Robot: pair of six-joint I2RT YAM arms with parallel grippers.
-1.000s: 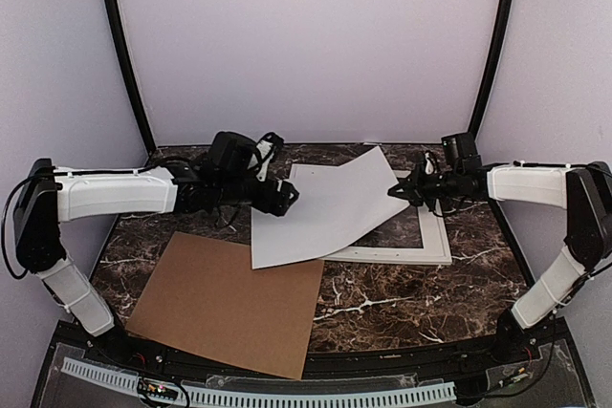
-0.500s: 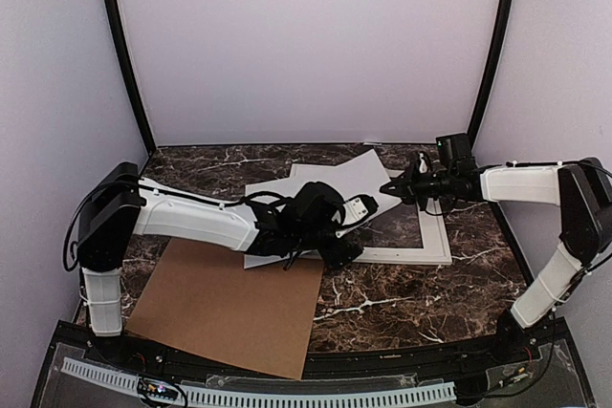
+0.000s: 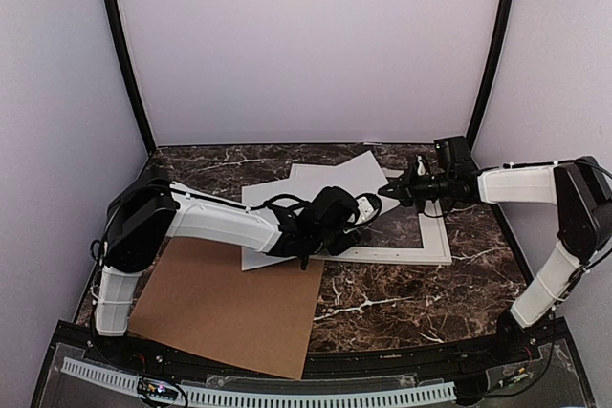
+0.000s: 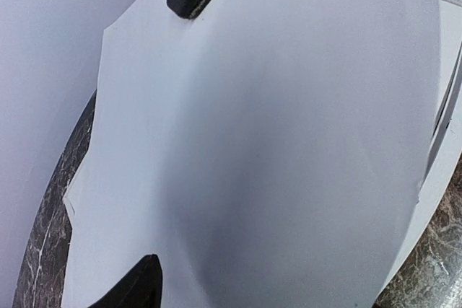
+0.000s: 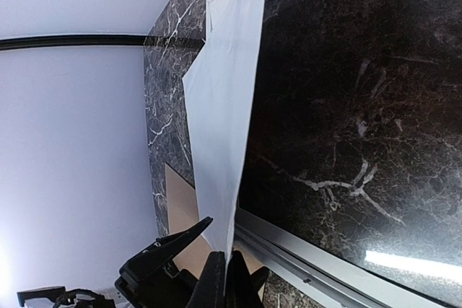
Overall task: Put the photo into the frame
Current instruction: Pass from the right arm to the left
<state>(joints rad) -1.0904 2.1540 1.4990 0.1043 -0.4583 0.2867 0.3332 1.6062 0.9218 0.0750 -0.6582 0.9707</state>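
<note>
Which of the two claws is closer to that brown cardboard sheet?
Left. The left gripper sits over the face-down photo, just beyond the far edge of the cardboard. The right gripper pinches the photo's right corner, farther off.

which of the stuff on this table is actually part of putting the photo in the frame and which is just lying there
In the job:
photo, white back up, pinched by the right gripper
frame, partly under it

Lying about:
brown cardboard sheet, near left
</note>
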